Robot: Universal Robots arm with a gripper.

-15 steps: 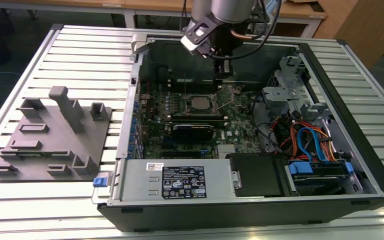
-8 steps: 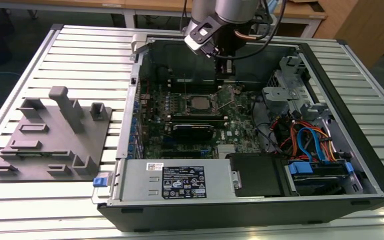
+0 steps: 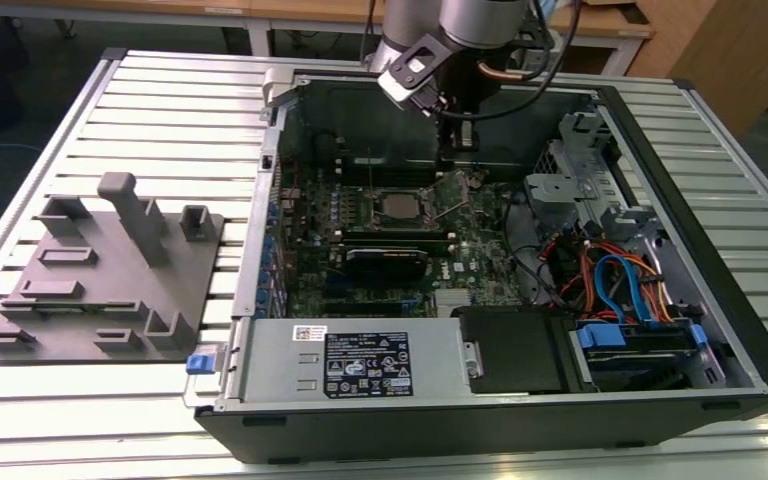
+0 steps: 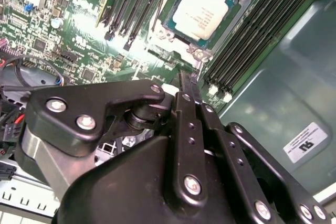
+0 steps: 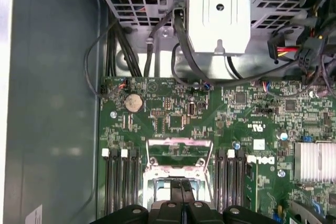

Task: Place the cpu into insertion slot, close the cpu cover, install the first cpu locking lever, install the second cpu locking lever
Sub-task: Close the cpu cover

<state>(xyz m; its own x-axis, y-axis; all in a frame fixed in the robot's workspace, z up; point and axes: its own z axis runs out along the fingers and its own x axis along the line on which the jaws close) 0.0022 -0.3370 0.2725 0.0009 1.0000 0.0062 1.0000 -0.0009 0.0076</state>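
Pincer (image 4: pixel 185 80) closed tight, empty, near the motherboard (image 4: pixel 79 35) edge; cpu (image 4: pixel 202 11) seated in the insertion slot (image 4: pixel 173 29) just ahead, toward the board's middle.

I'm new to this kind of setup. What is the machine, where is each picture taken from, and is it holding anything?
This is a single robot arm with a gripper. It reaches down into an open computer case that lies on a slatted table. The exterior view comes from a camera off the arm and takes in the whole scene. Both wrist views come from cameras riding on the arm, looking past its black jaws at the green motherboard. A grey fixture plate lies on the exterior view's left. The cpu, a silver square, sits in the insertion slot. The jaws stand together, hold nothing, and hover close to the cpu.
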